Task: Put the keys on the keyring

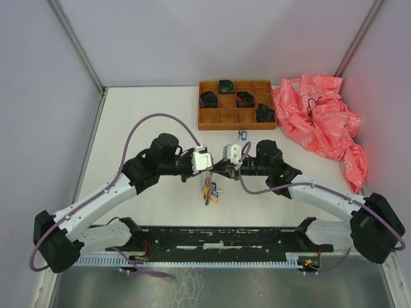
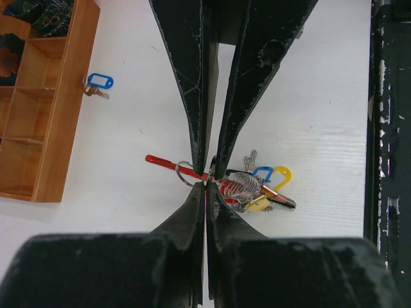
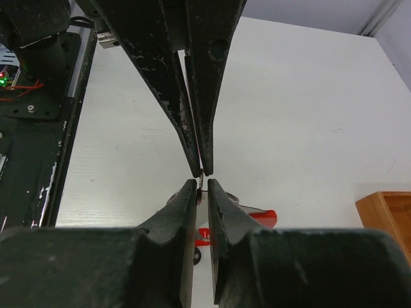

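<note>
The keyring [image 2: 185,172] is a thin silvery wire ring held above the table where both grippers meet. A bunch of keys with blue, yellow and other tags [image 2: 264,184] and a red strap [image 2: 162,161] hang from it. The bunch also shows in the top view [image 1: 210,191]. My left gripper [image 2: 207,187] is shut on the ring's wire. My right gripper [image 3: 201,183] faces it tip to tip, closing on a thin metal edge of the ring [image 3: 201,175]. In the top view the left gripper [image 1: 214,168] and the right gripper [image 1: 222,168] touch. A loose key with a blue tag [image 1: 243,135] lies by the tray.
A brown wooden compartment tray [image 1: 236,126] with dark coiled items stands at the back. A crumpled pink bag [image 1: 321,122] lies at the back right. The black rail [image 1: 218,239] runs along the near edge. The loose key [image 2: 98,83] lies in front of the tray [image 2: 64,115].
</note>
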Available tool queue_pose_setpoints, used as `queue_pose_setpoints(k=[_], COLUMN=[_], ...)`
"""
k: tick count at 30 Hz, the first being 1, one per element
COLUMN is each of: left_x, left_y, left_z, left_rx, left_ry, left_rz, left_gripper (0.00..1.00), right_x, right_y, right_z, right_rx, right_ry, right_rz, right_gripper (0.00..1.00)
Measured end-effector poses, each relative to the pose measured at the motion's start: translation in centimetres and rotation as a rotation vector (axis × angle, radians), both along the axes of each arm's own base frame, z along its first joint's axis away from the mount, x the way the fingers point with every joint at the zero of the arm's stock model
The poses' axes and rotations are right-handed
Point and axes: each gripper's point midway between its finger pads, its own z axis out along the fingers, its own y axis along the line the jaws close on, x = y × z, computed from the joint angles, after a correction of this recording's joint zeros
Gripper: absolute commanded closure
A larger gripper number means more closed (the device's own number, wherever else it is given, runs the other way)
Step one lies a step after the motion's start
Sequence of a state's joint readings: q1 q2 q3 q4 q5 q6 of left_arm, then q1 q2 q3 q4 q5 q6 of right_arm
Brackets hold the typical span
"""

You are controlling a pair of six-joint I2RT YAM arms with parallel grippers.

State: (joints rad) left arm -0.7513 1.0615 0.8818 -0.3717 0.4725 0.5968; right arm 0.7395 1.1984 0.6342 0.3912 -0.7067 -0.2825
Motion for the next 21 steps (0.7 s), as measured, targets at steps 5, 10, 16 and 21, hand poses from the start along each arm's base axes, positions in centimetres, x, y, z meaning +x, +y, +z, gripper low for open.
queue_pose_setpoints(k=[5, 10, 16, 21], left_x=[0.0, 0.0, -0.3, -0.4], left_y=[-0.2, -0.2, 0.0, 0.7], left_z=[0.2, 0.2, 0.6, 0.0], left_rx=[0.000, -0.001, -0.064, -0.112], left_ry=[-0.004, -0.005, -0.071, -0.105], left_rz=[-0.007, -0.007, -0.006, 0.007], left_gripper=[0.97, 0.79, 0.60, 0.59], right_x=[-0.1, -0.1, 0.0, -0.1], right_y=[0.2, 0.1, 0.0, -0.2], right_z=[-0.1, -0.2, -0.4, -0.5], right_rx=[-0.011, -0.015, -0.021, 0.003], right_ry=[0.017, 0.018, 0.026, 0.029], right_rz=[0.010, 0.009, -0.001, -0.006], right_gripper=[0.97, 0.99, 0.99, 0.99])
